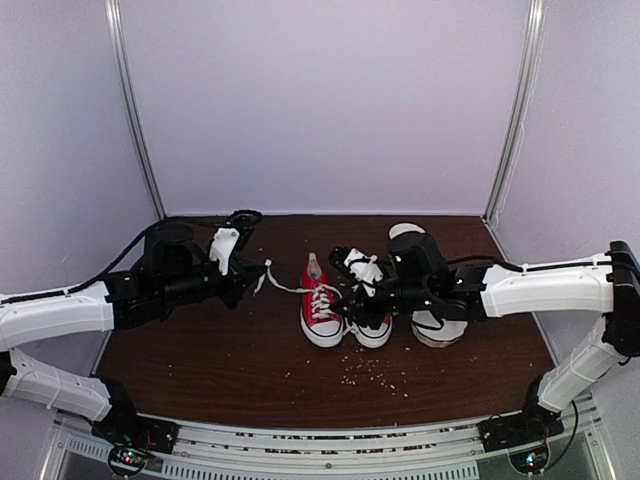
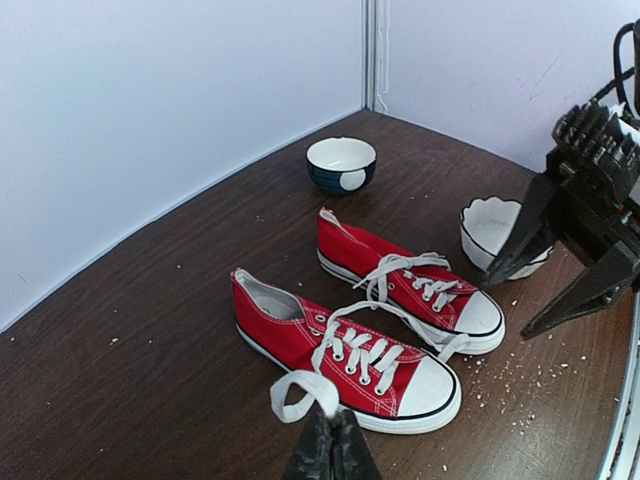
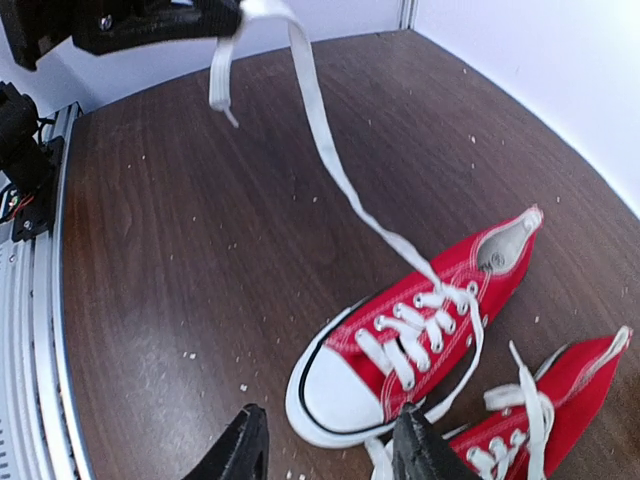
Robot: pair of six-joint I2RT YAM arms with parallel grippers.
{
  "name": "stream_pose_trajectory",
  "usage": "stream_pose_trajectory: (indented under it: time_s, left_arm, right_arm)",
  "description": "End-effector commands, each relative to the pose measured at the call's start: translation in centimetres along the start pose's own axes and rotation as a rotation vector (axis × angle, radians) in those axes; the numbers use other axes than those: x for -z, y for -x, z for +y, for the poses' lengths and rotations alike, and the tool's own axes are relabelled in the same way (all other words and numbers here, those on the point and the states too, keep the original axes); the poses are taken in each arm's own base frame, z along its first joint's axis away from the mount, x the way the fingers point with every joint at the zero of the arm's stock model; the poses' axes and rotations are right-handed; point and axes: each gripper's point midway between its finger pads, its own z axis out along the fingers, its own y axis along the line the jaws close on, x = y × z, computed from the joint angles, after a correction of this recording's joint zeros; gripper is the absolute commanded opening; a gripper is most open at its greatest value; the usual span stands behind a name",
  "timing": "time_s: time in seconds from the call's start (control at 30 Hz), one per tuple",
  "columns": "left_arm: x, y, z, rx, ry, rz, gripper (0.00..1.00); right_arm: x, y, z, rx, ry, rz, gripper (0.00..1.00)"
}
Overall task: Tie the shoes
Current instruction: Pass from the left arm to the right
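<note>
Your L jaws are clamped on a lace [image 3: 322,125], strung toward top-view frame left from the shoes [image 1: 322,312], center of the bench [image 1: 200,360]. R jaws hang apart over the toes, so R's closer to the loose lace imo.

Three plain panels box in the space: a back wall [image 1: 320,100], a left wall [image 1: 60,150] and a right wall [image 1: 590,130], all a pale, faintly lilac white with nothing on them. Where they meet, a slim metal post stands in each far corner, one on the left [image 1: 135,110] and one on the right [image 1: 515,110], each leaning outward towards the top in the overhead view. Below sits the counter [image 1: 200,350], a dark brown wood-grain surface with a dull sheen. Pale crumbs [image 1: 375,372] are scattered across it, thickest towards the near edge. Along that near edge runs a silver slotted metal rail [image 1: 320,445]. The light is soft and even, with only faint shadows.
</note>
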Motion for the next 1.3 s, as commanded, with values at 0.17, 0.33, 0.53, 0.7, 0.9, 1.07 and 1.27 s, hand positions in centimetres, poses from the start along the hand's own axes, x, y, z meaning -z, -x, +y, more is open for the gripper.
stream_pose_trajectory:
  time_s: [0.17, 0.33, 0.53, 0.7, 0.9, 1.07, 1.27]
  left_arm:
    - [-0.8, 4.2, -0.2, -0.059, -0.007, -0.102, 0.0]
    - [-2.1, 5.9, -0.6, -0.086, -0.032, -0.134, 0.0]
    - [-2.7, 7.4, -1.0, -0.121, -0.047, -0.185, 0.0]
    - [-2.6, 5.9, -0.7, -0.136, -0.028, -0.177, 0.0]
    - [-2.8, 3.7, -0.9, -0.135, -0.027, -0.154, 0.0]
    - [-3.0, 2.5, -1.6, -0.139, -0.045, -0.153, 0.0]
    - [-2.6, 2.8, -2.3, -0.141, -0.068, -0.171, 0.0]
  right_arm:
    - [0.2, 6.5, -1.8, 0.273, -0.12, -0.33, 0.68]
    - [3.7, 9.2, -2.7, 0.303, -0.247, -0.632, 1.0]
    - [0.6, 7.9, -1.2, 0.449, -0.128, -0.436, 1.0]
    - [-1.8, 5.1, -0.7, 0.491, -0.026, -0.3, 1.0]
    - [-3.6, 2.2, -0.8, 0.483, 0.01, -0.292, 1.0]
    - [-5.1, 1.8, -0.3, 0.438, 0.068, -0.26, 1.0]
    - [-5.3, 1.7, -0.5, 0.458, 0.071, -0.223, 1.0]
